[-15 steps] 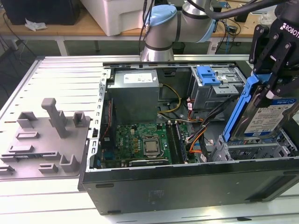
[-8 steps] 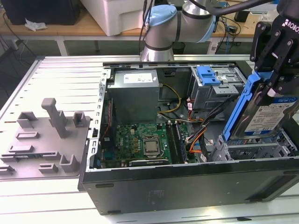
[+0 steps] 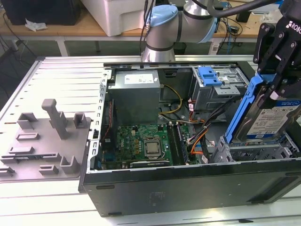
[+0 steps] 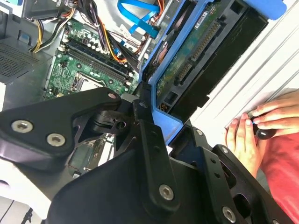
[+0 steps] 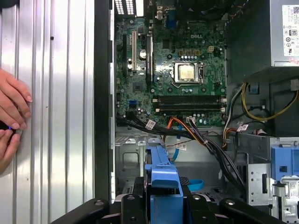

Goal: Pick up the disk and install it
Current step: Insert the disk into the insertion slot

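The disk (image 3: 270,121), a silver drive with a white and blue label in a blue plastic carrier, stands tilted on edge over the metal drive bay (image 3: 249,151) at the exterior view's right end of the open computer case. My gripper (image 3: 275,81) is shut on the carrier's upper end from above. In the second wrist view the disk (image 4: 196,51) shows its circuit-board side, with the black fingers (image 4: 149,135) clamped on the blue frame. In the first wrist view the carrier's edge (image 5: 162,171) sits between the fingers of the gripper (image 5: 162,198), above the bay.
The case holds a green motherboard (image 3: 141,143), a grey power supply (image 3: 136,92), orange and black cables (image 3: 200,136), and another blue carrier (image 3: 209,75) in the rear bay. A grey fixture (image 3: 44,141) lies outside the case. A person's hands (image 4: 254,126) rest on the ribbed table.
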Controlling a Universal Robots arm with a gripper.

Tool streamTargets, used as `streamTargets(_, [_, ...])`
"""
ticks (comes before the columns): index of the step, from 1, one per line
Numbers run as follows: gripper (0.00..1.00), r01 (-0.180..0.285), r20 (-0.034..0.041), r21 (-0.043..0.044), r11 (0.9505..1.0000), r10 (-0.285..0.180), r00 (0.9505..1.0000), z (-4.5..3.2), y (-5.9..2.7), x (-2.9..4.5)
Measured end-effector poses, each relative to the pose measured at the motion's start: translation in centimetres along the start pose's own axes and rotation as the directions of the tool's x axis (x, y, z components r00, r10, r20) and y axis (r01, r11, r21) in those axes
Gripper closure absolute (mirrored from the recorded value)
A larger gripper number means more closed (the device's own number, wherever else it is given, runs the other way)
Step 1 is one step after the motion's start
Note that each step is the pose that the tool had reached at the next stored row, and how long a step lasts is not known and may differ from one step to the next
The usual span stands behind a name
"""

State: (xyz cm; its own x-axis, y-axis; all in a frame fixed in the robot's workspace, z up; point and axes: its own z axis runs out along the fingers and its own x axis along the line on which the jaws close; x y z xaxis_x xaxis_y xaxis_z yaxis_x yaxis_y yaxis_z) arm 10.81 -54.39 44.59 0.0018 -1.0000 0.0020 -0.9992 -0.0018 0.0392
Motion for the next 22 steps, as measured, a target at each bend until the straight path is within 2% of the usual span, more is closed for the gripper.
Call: streamTargets(22, [0.63, 0.021, 0.0013, 0.0001, 0.9998, -0.021, 0.9998, 0.10, 0.10, 0.00])
